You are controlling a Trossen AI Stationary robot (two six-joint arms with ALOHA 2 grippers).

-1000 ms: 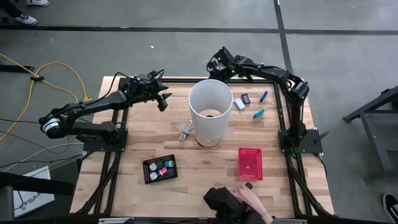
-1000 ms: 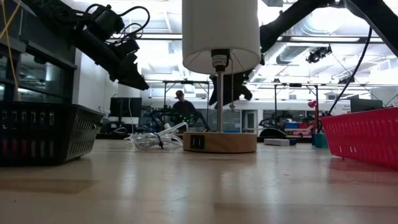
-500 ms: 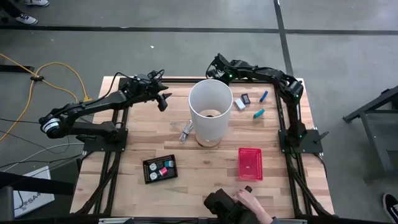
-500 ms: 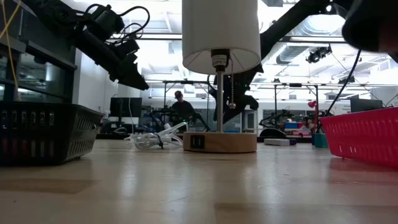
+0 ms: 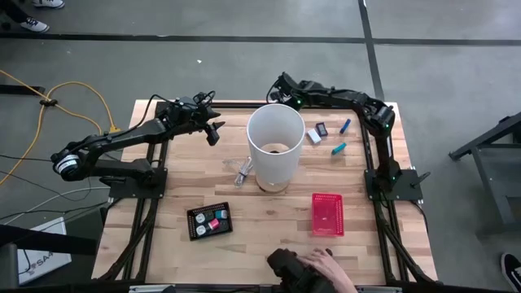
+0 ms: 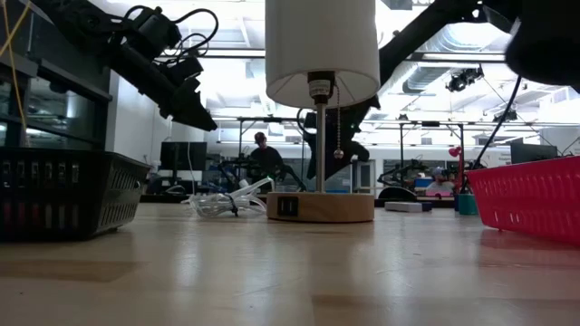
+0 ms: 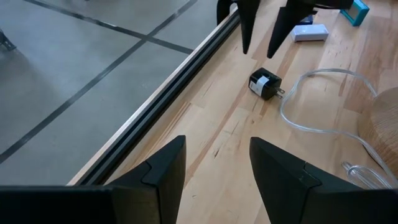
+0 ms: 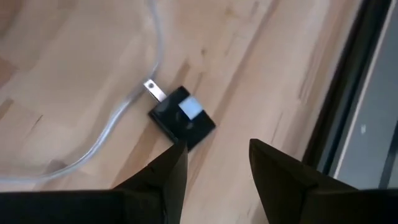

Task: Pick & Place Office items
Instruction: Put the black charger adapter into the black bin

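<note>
A small black plug (image 8: 182,118) with metal prongs lies flat on the wood by the table's far edge, at the end of a clear cord (image 8: 127,106). My right gripper (image 8: 213,163) hangs open just above it, behind the white lampshade (image 5: 275,140); its fingers touch nothing. Farther right lie a white block (image 5: 313,136), a black piece (image 5: 322,129), a blue stick (image 5: 345,125) and a teal piece (image 5: 339,148). My left gripper (image 5: 214,132) waits open in the air at the far left, holding nothing. The left wrist view also shows the plug (image 7: 264,84).
The lamp stands mid-table on a round wooden base (image 6: 320,206). A black tray (image 5: 209,220) with pink and teal pieces lies at the near left, a red mesh basket (image 5: 327,213) at the near right. A person's hand (image 5: 326,267) rests at the near edge.
My right gripper has come down behind the lamp toward the black plug and has rolled a little about its own axis; its fingers have stayed open. The person's hand at the near edge has shifted.
</note>
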